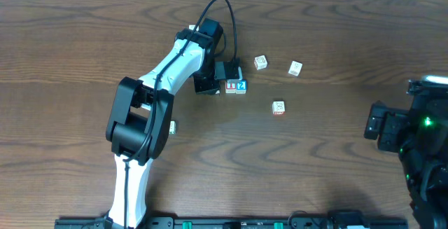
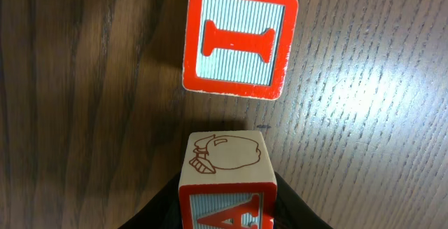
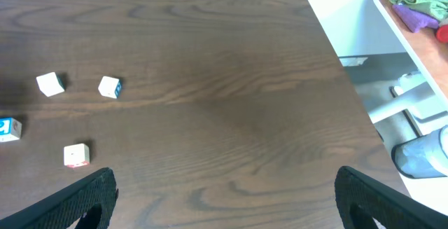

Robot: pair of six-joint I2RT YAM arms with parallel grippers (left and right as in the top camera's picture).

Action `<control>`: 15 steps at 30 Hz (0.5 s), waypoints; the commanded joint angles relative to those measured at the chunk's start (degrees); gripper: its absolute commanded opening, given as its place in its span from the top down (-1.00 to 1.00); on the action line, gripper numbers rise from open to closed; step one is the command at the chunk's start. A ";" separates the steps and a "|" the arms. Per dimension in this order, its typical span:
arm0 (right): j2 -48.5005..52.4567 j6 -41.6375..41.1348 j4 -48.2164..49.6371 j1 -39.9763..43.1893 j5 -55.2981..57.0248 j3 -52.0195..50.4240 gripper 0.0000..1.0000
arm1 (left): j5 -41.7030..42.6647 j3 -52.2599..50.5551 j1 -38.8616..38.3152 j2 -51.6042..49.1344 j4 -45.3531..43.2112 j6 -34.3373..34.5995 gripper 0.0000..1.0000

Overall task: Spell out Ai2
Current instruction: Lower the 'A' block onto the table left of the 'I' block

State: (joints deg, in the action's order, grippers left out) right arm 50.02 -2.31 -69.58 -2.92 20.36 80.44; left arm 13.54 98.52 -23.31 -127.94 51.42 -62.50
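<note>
My left claw (image 2: 228, 206) grasps the A cube (image 2: 225, 160), just short of the I cube (image 2: 239, 41). The 2 cube (image 1: 241, 86) sits beyond it. Pushing closer crooked could knock the I cube askew.

Landmark: I cube (image 1: 230, 85). Its right side is blocked, the 2 cube (image 1: 241, 85) touches it. The left side is crowded by the left gripper (image 1: 217, 82) clamping the A cube (image 2: 225, 180), with only a narrow strip of table (image 1: 315, 159) between. Beyond the 2 cube are three pale cubes (image 1: 260, 61), well apart from each other, with passable gaps. In front of the I cube the wood is bare.
</note>
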 commanded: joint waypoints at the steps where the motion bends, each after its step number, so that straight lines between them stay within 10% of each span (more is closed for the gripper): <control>1: 0.09 0.70 0.00 0.74 0.85 -0.31 -0.99 | 0.02 0.59 0.13 -0.98 0.42 1.05 0.35; 15: 0.09 0.70 0.00 0.74 0.85 -0.31 -0.98 | 0.02 0.59 0.13 -1.01 0.63 1.25 0.25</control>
State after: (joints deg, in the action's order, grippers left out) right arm 50.02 -2.31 -69.58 -2.92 20.38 80.44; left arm 13.54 98.52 -23.31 -127.94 51.64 -61.49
